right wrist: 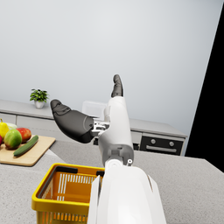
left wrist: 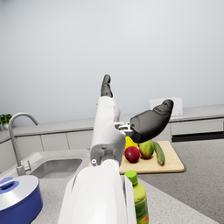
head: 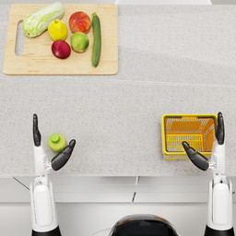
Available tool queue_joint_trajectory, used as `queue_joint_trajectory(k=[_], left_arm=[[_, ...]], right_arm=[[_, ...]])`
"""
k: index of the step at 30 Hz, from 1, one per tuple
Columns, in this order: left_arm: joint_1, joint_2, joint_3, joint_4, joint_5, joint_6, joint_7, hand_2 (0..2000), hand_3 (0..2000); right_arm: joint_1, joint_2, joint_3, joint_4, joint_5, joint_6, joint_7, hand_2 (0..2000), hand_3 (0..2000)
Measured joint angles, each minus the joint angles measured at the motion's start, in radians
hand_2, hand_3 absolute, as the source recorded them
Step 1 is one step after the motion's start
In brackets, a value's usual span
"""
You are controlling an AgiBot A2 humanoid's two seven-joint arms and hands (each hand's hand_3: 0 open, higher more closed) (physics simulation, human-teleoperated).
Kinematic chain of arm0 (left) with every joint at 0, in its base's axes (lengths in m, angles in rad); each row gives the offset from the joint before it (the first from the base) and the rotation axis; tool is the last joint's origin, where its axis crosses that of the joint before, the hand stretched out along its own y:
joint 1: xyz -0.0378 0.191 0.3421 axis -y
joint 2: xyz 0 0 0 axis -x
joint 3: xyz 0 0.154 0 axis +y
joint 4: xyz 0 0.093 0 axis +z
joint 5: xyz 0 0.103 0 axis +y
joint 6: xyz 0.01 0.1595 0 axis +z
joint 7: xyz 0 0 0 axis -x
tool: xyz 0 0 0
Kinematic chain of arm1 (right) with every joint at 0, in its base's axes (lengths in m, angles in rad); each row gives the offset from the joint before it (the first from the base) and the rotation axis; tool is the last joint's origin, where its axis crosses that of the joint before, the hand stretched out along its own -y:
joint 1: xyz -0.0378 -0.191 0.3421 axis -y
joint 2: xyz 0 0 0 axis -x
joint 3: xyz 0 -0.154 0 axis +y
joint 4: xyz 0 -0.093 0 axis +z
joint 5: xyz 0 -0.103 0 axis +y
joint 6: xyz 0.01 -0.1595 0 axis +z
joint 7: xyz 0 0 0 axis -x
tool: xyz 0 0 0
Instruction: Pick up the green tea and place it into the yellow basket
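Left hand [head: 50, 146] open, empty, straddling green plastic tea bottle [head: 57, 142]: likely light, rigid, slick; grip mid-body. Right hand [head: 208, 144] open, empty, over yellow plastic basket [head: 164, 133].

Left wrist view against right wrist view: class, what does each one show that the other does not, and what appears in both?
Only the left wrist view shows the green tea bottle, the sink with its tap, a blue lidded pot and the left hand. Only the right wrist view shows the yellow basket, an oven front and the right hand. Both share the cutting board with produce and a potted plant.
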Motion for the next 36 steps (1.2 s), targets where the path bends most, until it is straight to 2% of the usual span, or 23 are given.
queue_joint_trajectory(k=[4, 10, 21, 30, 31, 32, 36], left_arm=[[-0.049, 0.024, -0.03, 0.07, 0.016, 0.0, 0.0, 0, 0], [-0.073, 0.038, 0.023, 0.218, 0.02, 0.0, 0.0, 0, 0], [0.027, 0.054, 0.091, 0.559, 0.021, 0.0, 0.0, 0, 0], [0.066, 0.07, 0.124, 0.706, 0.021, 0.0, 0.0, 0, 0], [0.071, 0.072, 0.123, 0.719, 0.021, 0.0, 0.0, 1361, 327], [0.073, 0.074, 0.12, 0.723, 0.021, -0.018, 0.0, 2000, 653], [0.074, 0.079, 0.112, 0.725, 0.022, -0.051, 0.001, 2000, 1960]], right_arm=[[-0.005, -0.006, 0.001, -0.013, 0.016, 0.0, 0.0, 0, 0], [0.004, -0.016, 0.029, -0.027, 0.021, 0.0, 0.0, 0, 0], [0.005, -0.034, 0.055, -0.023, 0.021, 0.0, 0.0, 0, 0], [0.013, -0.048, 0.057, -0.028, 0.021, 0.0, 0.0, 0, 0], [0.014, -0.05, 0.058, -0.027, 0.021, 0.0, 0.0, 0, 0], [0.014, -0.051, 0.058, -0.027, 0.021, 0.0, 0.0, 0, 0], [0.015, -0.057, 0.064, -0.025, 0.021, 0.0, 0.0, 0, 0]])
